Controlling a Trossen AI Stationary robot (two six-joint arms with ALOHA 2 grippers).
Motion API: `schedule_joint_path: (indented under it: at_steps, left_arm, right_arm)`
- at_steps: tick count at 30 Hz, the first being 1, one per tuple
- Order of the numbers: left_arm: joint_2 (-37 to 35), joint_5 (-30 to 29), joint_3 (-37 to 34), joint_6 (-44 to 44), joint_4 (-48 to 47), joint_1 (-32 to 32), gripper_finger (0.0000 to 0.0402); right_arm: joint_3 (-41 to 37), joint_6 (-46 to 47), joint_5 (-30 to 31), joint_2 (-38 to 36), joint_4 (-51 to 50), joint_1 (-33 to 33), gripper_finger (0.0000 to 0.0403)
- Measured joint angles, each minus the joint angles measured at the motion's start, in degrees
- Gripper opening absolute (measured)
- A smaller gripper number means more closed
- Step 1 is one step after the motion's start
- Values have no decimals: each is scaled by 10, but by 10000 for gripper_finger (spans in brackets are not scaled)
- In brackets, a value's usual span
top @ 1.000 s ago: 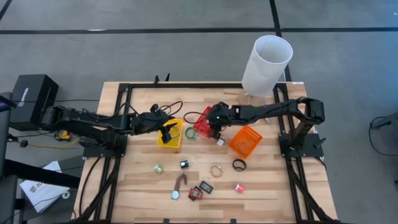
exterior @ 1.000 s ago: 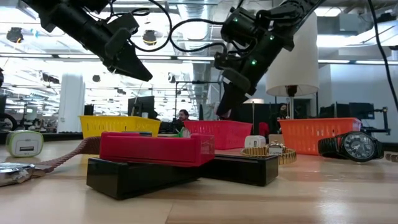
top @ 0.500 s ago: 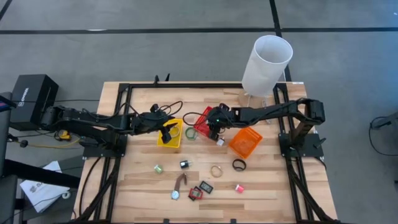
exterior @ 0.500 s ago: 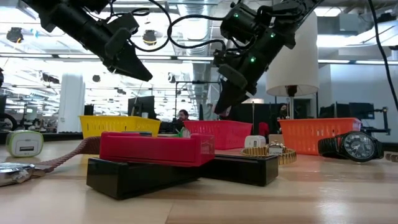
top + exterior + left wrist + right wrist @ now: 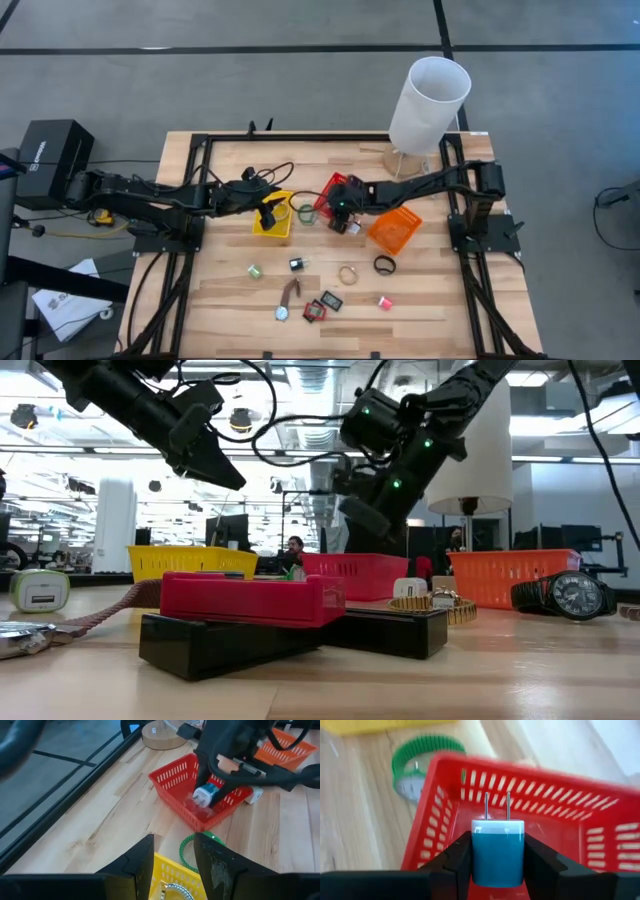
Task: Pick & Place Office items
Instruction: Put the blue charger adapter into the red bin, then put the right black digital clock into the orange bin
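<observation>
My right gripper [image 5: 497, 865] is shut on a blue wall charger [image 5: 497, 850] with a white top and two metal prongs. It holds the charger over the inside of the red mesh basket [image 5: 520, 770], which also shows in the left wrist view [image 5: 172, 780] and the high view [image 5: 322, 192]. My left gripper [image 5: 175, 865] hangs open above the yellow basket [image 5: 272, 228], nothing between its fingers. A green ring [image 5: 420, 752] lies flat on the table between the two baskets. Other office items lie on the table's near half, among them a black watch [image 5: 385, 265] and red-black squares [image 5: 315, 310]. My right gripper pinches the charger's two blue sides [image 5: 479, 855] between its two fingers. The prongs [image 5: 496, 805] point away from the wrist. The fingers slant down from the table's right side. The charger [image 5: 205, 797] is low within the basket's walls; whether it touches the basket floor I cannot tell.
An orange basket [image 5: 395, 228] sits right of the red one, with a small white item [image 5: 254, 795] between them. A tall white cylinder [image 5: 430, 95] stands on a wooden disc at the far right. Black frame rails [image 5: 200, 190] run along the table's left and right sides.
My right gripper has come down and a little toward the table's left with the charger, from above the red basket's rim to low inside it. The charger stays pinched, prongs forward.
</observation>
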Motion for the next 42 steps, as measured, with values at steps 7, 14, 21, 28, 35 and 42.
schedule_joint_path:
  at_steps: [7,14,21,28,35,42]
  left_arm:
    - [0,0,0,0,0,0,135]
    - [0,0,0,0,0,0,135]
    - [0,0,0,0,0,0,135]
    - [0,0,0,0,-1,0,135]
    - [0,0,0,0,-1,0,135]
    - [0,0,0,-3,0,0,135]
  right_arm:
    - [9,-15,-7,0,-7,-1,168]
    - [11,-17,-7,-2,-30,-1,206]
    - [16,-45,-8,-12,-47,1,204]
    - [58,-43,-8,-18,-106,3,186]
    - [96,-45,-9,-24,-192,29,179]
    - [110,-24,-9,-37,-240,80,176]
